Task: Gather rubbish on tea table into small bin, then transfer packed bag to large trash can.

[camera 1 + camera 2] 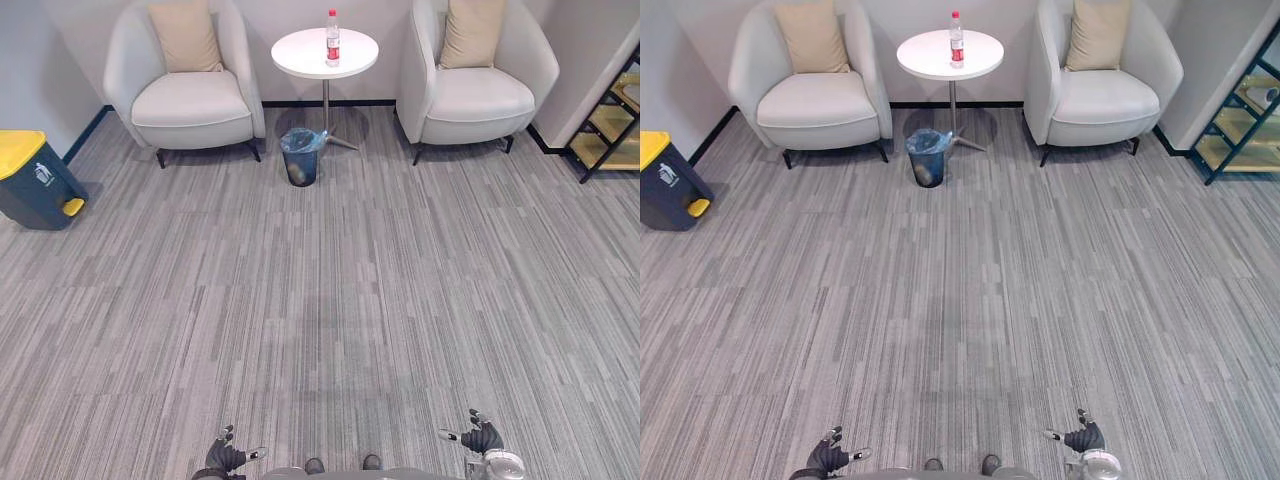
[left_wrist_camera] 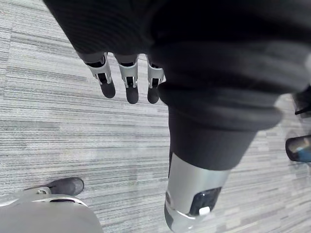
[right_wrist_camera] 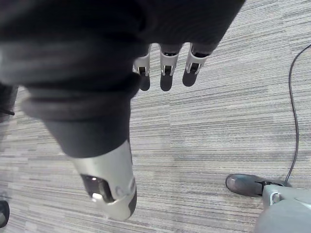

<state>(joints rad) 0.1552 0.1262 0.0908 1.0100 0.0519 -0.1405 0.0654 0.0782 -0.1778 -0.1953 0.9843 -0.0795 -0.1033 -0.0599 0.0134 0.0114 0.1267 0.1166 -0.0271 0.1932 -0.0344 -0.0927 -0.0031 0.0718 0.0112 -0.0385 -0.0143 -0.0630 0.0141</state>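
One piece of rubbish to collect: a plastic bottle (image 1: 332, 37) with a red label, upright near the middle of the round white surface (image 1: 305, 55), far across the carpet from the robot. Small bin (image 1: 300, 165) stands on the floor just beside the surface's foot, lined with a blue bag (image 1: 304, 139) whose loose rim sticks up over the edge. Large trash can (image 1: 35, 182), dark with a yellow lid, is well apart by the left wall. Left robot hand (image 1: 226, 457) and right robot hand (image 1: 481, 437) hang low at the robot's sides, fingers (image 2: 127, 82) straight and apart, nothing held. Bottle is probably light, smooth and tippy, and can't tell how full. Best taken round the mid body at the label, not the cap. Bag looks like thin, soft, slippery film, so bunch the loose rim and lift from there. Slipping or tearing is the likely risk. No step of the task done yet.
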